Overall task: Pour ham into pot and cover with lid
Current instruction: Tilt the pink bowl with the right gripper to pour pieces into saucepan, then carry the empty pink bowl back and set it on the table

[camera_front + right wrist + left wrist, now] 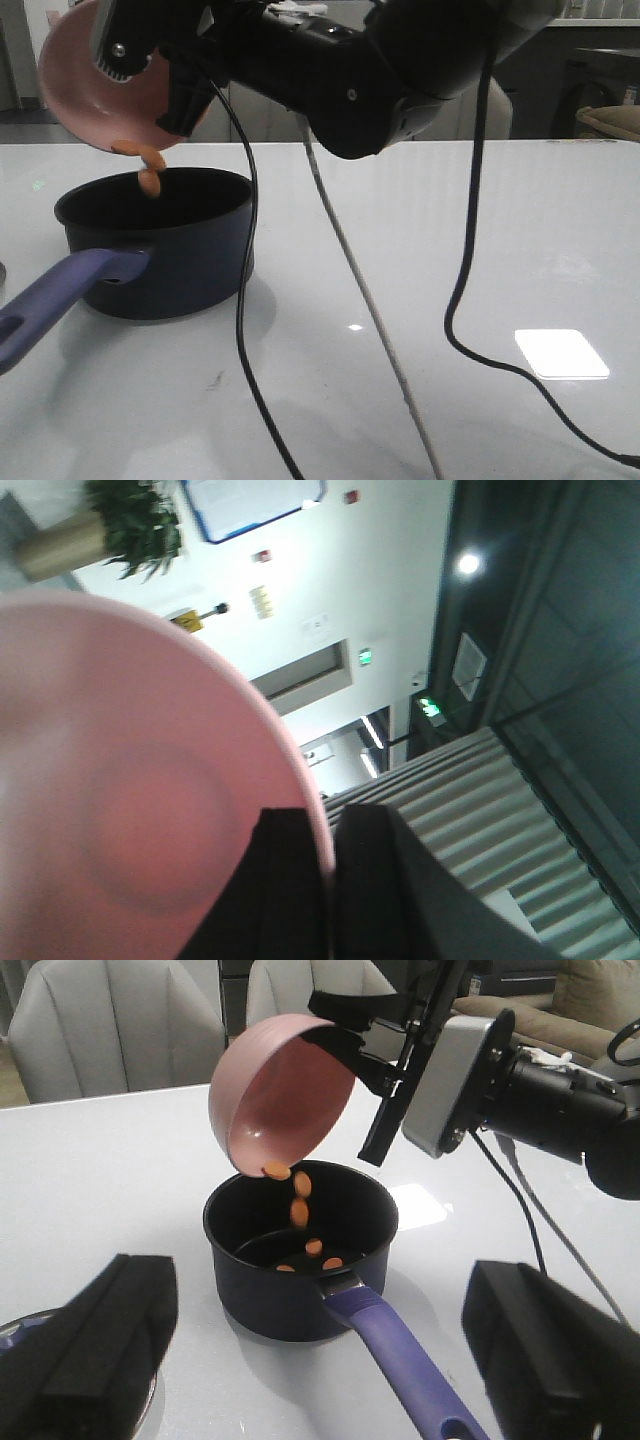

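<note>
My right gripper (183, 100) is shut on the rim of a pink bowl (95, 85) and holds it tipped steeply over the pot (160, 245). In the right wrist view its fingers (290, 880) pinch the bowl's rim (318, 810). Ham slices (150, 168) slide off the bowl's lip and fall. The left wrist view shows slices in mid-air (300, 1200) and several on the pot's black floor (322, 1255). The pot's purple handle (400, 1360) points toward my left gripper (318, 1295), which is open and empty, low in front of the pot. The lid's metal edge (152, 1392) peeks out beside one left finger.
Two black cables (245, 330) and a grey cable (375, 320) trail across the white table (520, 250) in front of and to the right of the pot. Grey chairs (110, 1020) stand past the table's far edge. The right arm's body (540, 1090) hangs above the table right of the pot.
</note>
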Action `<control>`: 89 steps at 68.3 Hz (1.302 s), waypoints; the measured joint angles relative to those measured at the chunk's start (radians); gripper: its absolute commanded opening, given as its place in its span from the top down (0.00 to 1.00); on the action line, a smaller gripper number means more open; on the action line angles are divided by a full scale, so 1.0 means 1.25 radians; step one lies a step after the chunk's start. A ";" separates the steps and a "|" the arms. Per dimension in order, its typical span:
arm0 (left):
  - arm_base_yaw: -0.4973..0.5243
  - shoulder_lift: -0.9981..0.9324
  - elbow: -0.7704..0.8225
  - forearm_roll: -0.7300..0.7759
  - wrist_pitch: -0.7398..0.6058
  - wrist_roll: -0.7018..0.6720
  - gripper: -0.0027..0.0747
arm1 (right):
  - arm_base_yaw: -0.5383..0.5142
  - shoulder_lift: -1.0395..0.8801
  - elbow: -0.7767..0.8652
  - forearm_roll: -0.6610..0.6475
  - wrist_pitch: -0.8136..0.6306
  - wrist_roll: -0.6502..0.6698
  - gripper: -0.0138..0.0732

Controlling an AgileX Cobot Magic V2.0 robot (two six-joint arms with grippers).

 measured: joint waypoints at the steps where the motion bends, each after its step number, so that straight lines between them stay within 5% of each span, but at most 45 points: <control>1: 0.000 0.000 0.000 0.000 0.000 0.000 0.18 | 0.000 0.000 0.000 0.001 -0.001 0.000 0.68; 19: 0.000 0.000 0.000 0.000 0.000 0.000 0.18 | 0.000 0.000 0.000 0.021 -0.011 0.021 0.68; 32: 0.000 0.000 0.000 0.000 0.000 0.000 0.18 | 0.001 -0.001 -0.002 0.079 0.036 0.248 0.68; 51: 0.000 0.000 0.000 0.000 0.000 0.000 0.18 | 0.001 -0.070 -0.085 0.102 0.476 0.535 0.68; 74: 0.000 0.000 0.000 0.000 0.000 0.000 0.18 | -0.018 -0.195 -0.141 0.141 0.963 0.572 0.68; 89: 0.000 0.000 0.000 0.000 0.000 0.000 0.18 | -0.135 -0.279 -0.143 0.176 1.174 0.649 0.68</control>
